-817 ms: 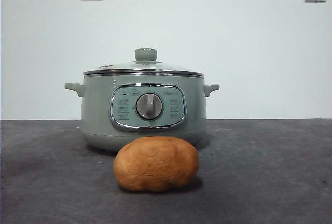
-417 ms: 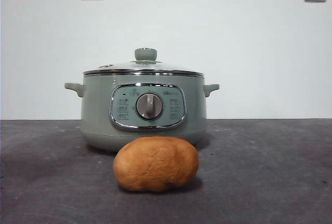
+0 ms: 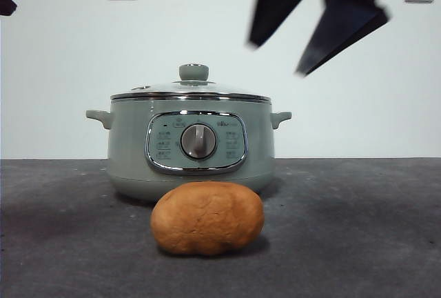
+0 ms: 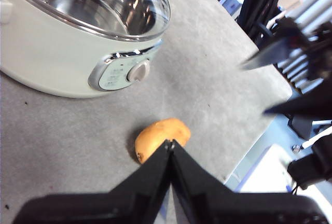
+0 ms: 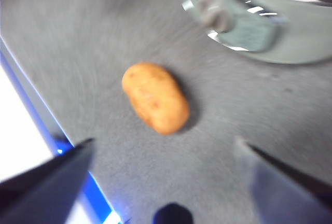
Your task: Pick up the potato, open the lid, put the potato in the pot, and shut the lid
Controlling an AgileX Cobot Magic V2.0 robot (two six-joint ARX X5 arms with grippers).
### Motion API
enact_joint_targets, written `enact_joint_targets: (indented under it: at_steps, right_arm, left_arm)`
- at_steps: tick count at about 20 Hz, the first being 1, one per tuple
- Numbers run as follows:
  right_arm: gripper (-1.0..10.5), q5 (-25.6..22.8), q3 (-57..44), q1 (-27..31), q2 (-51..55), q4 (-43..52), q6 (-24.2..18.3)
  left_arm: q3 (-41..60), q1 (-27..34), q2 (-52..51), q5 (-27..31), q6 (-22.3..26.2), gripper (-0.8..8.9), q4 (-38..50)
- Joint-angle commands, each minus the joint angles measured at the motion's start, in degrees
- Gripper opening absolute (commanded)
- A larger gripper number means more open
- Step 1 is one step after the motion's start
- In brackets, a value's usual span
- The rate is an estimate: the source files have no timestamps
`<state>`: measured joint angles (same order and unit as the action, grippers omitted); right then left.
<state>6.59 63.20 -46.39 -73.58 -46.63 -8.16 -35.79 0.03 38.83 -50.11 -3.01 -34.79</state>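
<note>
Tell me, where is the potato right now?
The potato lies on the dark table in the front view, just in front of the green pot, below its dial, with nothing holding it.

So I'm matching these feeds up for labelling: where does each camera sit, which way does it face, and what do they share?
Front view: low at table height, level toward the potato and pot; the right gripper enters top right, open.
Left wrist view: above, looking down past the shut left gripper.
Right wrist view: above the potato, blurred, open fingers flanking.
All three share potato and pot.
</note>
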Motion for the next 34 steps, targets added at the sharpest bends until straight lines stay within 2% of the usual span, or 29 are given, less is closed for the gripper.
enact_joint_targets:
  at_steps: [1,5,11,22,25,26,27,28,32,34]
  right_arm:
    - [6.4,-2.7,1.6,-3.3,-5.1,1.0,-4.0]
    - [6.4,-3.1,2.3,-6.7,-11.5,5.8,-7.3]
    - [6.3,-4.7,2.3,-7.2,-18.5,9.1,-10.3]
    - [6.1,-4.7,2.3,-7.2,-27.4,12.9,-11.5]
    - [3.4,-4.7,2.3,-7.2,-28.7,12.0,-11.5]
    - [2.3,-4.7,2.3,-7.2,-29.0,12.0,-11.5]
    - [0.5,-4.5,2.3,-7.2,-29.0,12.2,-11.2]
    - [-0.1,-4.2,2.3,-7.2,-28.9,12.3,-11.2]
    - [-0.1,-5.7,2.3,-7.2,-27.2,11.3,-8.6]
    - [-0.1,-7.0,2.8,-7.2,-23.9,8.2,-6.8]
  left_arm:
    - [-0.3,-0.2,-0.1,-0.2,4.0,-0.05,-1.3]
    - [-0.3,-0.2,-0.1,-0.2,5.0,-0.05,-2.0]
    - [-0.3,-0.2,-0.1,-0.2,5.1,-0.05,-2.0]
    - [-0.3,-0.2,0.0,0.0,5.2,-0.06,-2.1]
    - [-0.3,-0.2,0.0,0.5,5.2,-0.06,-2.5]
    - [-0.3,-0.2,0.0,0.5,5.2,-0.05,-2.5]
    - [-0.3,-0.2,0.0,0.5,5.2,-0.05,-2.5]
    - [-0.3,-0.2,0.0,0.5,5.2,-0.05,-2.5]
    - [-0.3,-0.1,0.1,0.7,5.2,-0.05,-2.4]
    - [-0.3,-0.2,1.0,0.7,3.5,-0.06,-1.4]
